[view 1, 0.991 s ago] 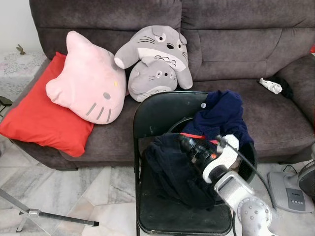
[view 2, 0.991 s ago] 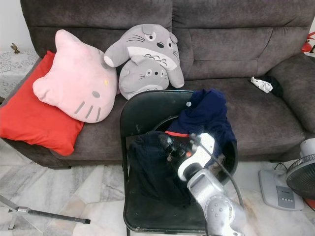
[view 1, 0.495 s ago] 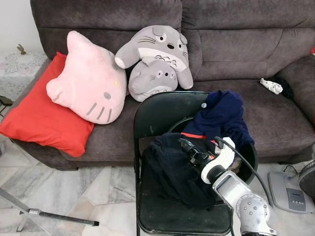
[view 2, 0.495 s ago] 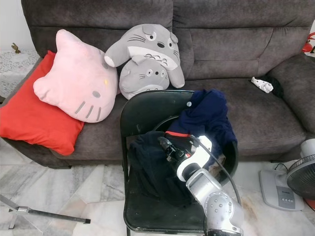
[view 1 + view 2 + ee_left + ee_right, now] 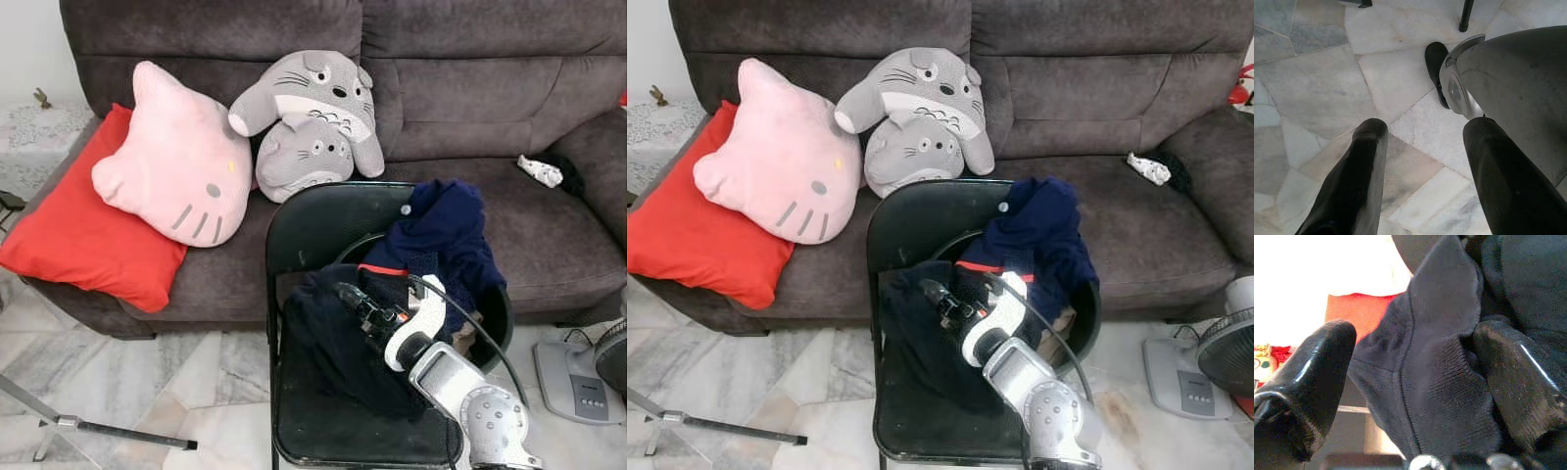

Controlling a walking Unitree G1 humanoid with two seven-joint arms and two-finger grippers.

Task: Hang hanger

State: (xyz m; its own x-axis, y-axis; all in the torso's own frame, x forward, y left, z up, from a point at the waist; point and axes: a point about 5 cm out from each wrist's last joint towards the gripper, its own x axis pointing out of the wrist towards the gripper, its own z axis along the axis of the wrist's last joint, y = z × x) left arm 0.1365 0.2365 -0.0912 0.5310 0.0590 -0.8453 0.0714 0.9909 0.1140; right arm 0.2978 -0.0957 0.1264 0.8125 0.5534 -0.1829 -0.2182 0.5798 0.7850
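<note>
I see no hanger among the dark clothes (image 5: 338, 333) on the chair (image 5: 323, 220) at lower centre, where my right gripper (image 5: 1410, 396) straddles a soft, floppy fold, fingers apart (grab any stiff hook underneath).

Both head views look forward and down from above, sharing the chair (image 5: 323, 220) and sofa (image 5: 470, 88) at 12 o'clock (slightly offset sideways). The left wrist view faces down at the floor (image 5: 1317, 83). The right wrist view sits very close to dark cloth (image 5: 1440, 362).
</note>
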